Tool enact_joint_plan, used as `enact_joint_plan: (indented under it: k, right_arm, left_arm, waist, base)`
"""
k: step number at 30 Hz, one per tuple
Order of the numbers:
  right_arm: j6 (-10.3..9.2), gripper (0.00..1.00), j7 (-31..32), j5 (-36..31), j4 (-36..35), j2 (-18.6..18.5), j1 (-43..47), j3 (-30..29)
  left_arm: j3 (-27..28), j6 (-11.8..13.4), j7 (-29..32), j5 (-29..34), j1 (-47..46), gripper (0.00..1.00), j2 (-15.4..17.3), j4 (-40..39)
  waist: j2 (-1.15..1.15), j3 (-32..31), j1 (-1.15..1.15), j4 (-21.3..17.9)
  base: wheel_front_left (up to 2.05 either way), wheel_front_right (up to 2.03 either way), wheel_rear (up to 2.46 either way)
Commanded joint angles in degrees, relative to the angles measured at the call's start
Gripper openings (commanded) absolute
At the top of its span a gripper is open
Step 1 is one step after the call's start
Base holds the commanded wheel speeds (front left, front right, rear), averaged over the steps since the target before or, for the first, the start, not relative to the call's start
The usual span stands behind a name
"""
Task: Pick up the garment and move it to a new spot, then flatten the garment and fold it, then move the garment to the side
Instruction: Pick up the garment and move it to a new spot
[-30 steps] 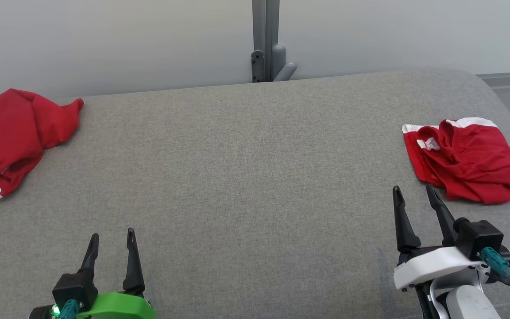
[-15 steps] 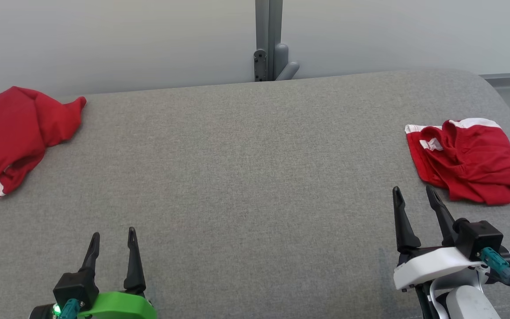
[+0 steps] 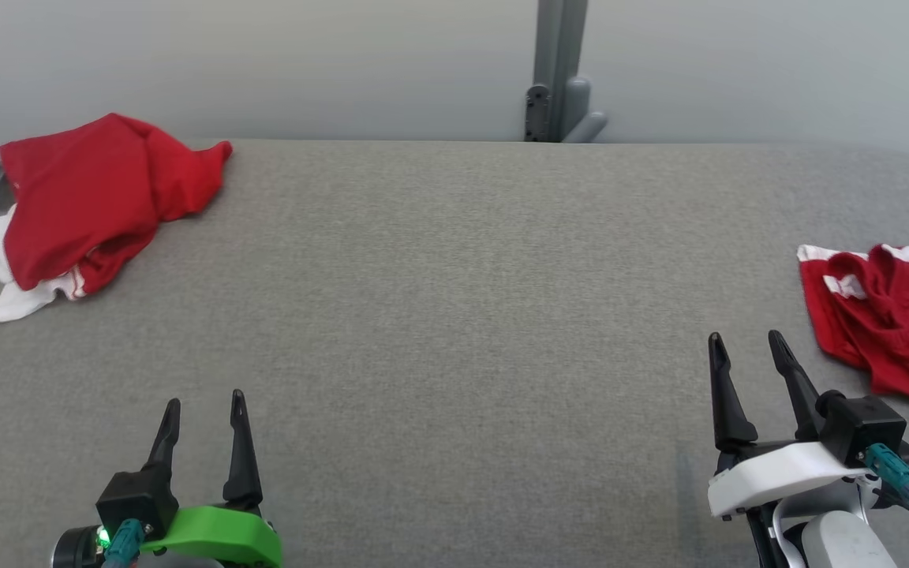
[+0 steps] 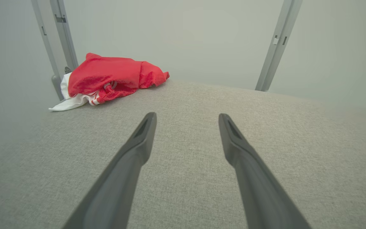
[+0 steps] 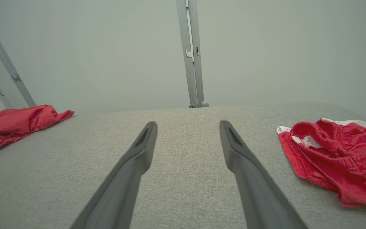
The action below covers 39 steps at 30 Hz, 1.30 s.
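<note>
Lying in a loose heap at the far left corner of the grey padded surface [image 3: 454,315], the crumpled red garment [image 3: 91,189] has its white trim [image 3: 9,304] spilling toward the edge. A second red garment [image 3: 888,323] sits at the right edge, lower and more compact (it looks roughly folded, so I take the left heap as the one to work on, though that is only a judgement). Both the left gripper [image 3: 205,398] and the right gripper [image 3: 743,337] hang over the near part of the surface with fingers spread wide, holding nothing, and the left one is well apart from the heap. The cloth looks light, thin and limp. It should sag and trail when lifted, and bunch rather than slide on the textured cover. A pinch on a raised fold atop the heap, or at the white trim, seems the surest hold. A shallow grab may catch only one layer.
</note>
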Motion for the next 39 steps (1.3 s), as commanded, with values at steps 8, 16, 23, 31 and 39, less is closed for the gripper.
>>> enact_joint_plan:
  k: [8,16,23,31,39]
  right_arm:
    - [-0.02,1.0,-0.04,0.57,-0.3,-0.09,0.9,-0.98]
    - [-0.02,1.0,0.3,0.37,-0.19,-0.1,-0.82,0.5]
    - [-0.03,1.0,0.28,0.08,1.1,-0.16,-2.45,1.81]
    - [-0.03,1.0,0.04,0.28,0.86,-0.15,-1.41,1.25]
    - [-0.03,1.0,0.32,-1.62,-2.35,-0.17,-1.69,-0.11]
  left_arm:
    - [-0.05,0.03,0.04,-0.39,-0.54,1.0,0.22,-0.23]
    - [1.18,0.92,0.04,-1.21,0.98,1.0,0.21,-1.2]
    - [2.03,1.77,0.04,-1.85,2.68,1.0,0.16,-2.86]
    - [0.74,1.41,0.04,-1.7,1.79,1.0,0.18,-2.38]
    - [0.91,0.49,0.04,-1.5,-2.75,1.0,0.17,-2.15]
  waist:
    - [0.0,0.81,0.0,16.87]
    - [0.0,1.99,0.0,21.69]
    - [0.0,2.39,0.0,21.89]
    - [0.0,2.6,0.0,21.68]
    - [0.0,5.66,0.0,19.23]
  base:
    - [0.0,0.0,0.0]
    - [0.0,0.0,0.0]
    - [0.0,0.0,0.0]
    - [0.0,0.0,0.0]
    - [0.0,0.0,0.0]
